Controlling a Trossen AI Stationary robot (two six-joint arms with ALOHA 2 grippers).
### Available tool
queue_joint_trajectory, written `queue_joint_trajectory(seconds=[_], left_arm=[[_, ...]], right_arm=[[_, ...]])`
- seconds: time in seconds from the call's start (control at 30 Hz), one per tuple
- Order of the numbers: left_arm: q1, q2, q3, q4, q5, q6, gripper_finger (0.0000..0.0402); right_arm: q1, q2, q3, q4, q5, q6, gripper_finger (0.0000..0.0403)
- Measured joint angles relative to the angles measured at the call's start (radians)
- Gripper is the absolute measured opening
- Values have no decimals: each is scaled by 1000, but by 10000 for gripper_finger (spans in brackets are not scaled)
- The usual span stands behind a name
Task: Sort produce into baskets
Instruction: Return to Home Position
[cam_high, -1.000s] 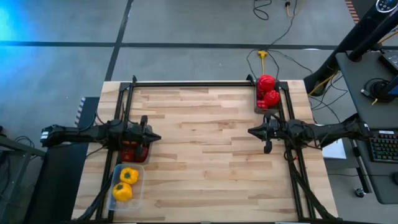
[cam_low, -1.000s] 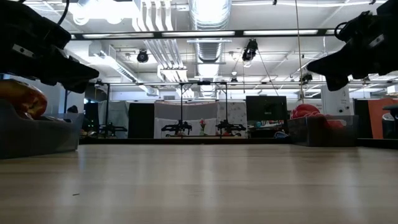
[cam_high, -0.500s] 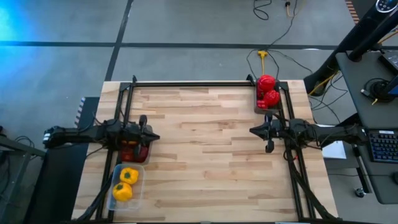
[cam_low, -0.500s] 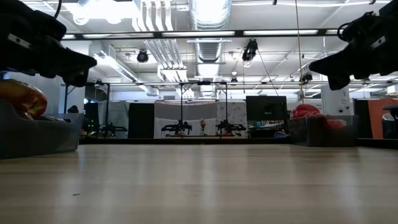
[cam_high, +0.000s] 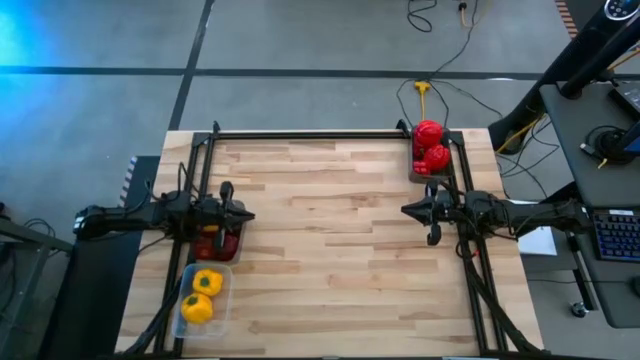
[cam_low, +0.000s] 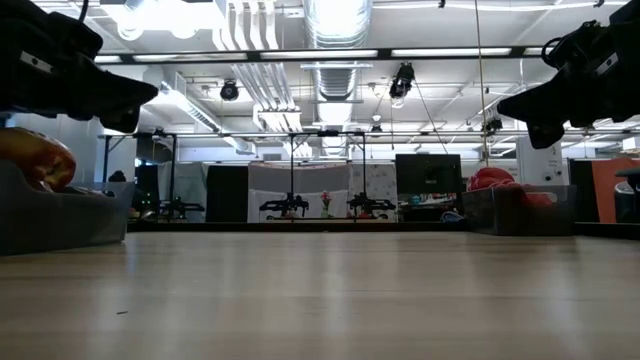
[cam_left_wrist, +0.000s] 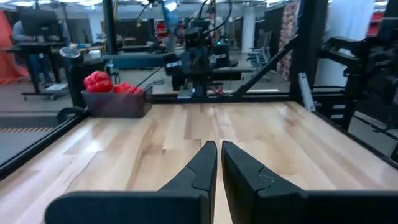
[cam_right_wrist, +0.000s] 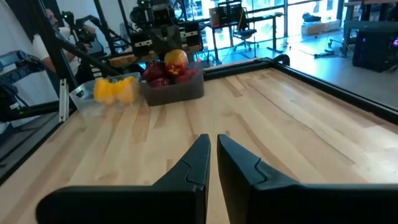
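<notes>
My left gripper (cam_high: 247, 216) (cam_left_wrist: 218, 155) is shut and empty. It hovers over the dark grey tray (cam_right_wrist: 177, 91) at the table's left edge, which holds dark maroon and red produce (cam_high: 218, 243) and one orange-red piece (cam_right_wrist: 176, 60). A clear tub (cam_high: 226, 290) nearer the front holds two yellow peppers (cam_high: 203, 293). My right gripper (cam_high: 405, 210) (cam_right_wrist: 213, 149) is shut and empty. It hovers just in front of the other dark tray (cam_left_wrist: 118, 104) at the far right, which holds red peppers (cam_high: 430, 145).
A black metal frame (cam_high: 330, 135) runs along the table's far, left and right edges. The wooden tabletop (cam_high: 330, 240) lies between the two arms. Both grippers hang well above the table in the low view (cam_low: 140, 95), (cam_low: 515, 102).
My left gripper has risen a little above the dark tray at the left edge and stays shut. The produce and the bins have not moved.
</notes>
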Motion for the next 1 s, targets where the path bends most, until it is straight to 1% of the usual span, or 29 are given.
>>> queue_joint_trajectory(seconds=[0.43,1.0], left_arm=[[0,54,0,-1,-9,-16,9],[0,75,4,-6,-9,-17,9]], right_arm=[[0,0,0,0,0,3,22],[0,0,0,1,1,1,22]])
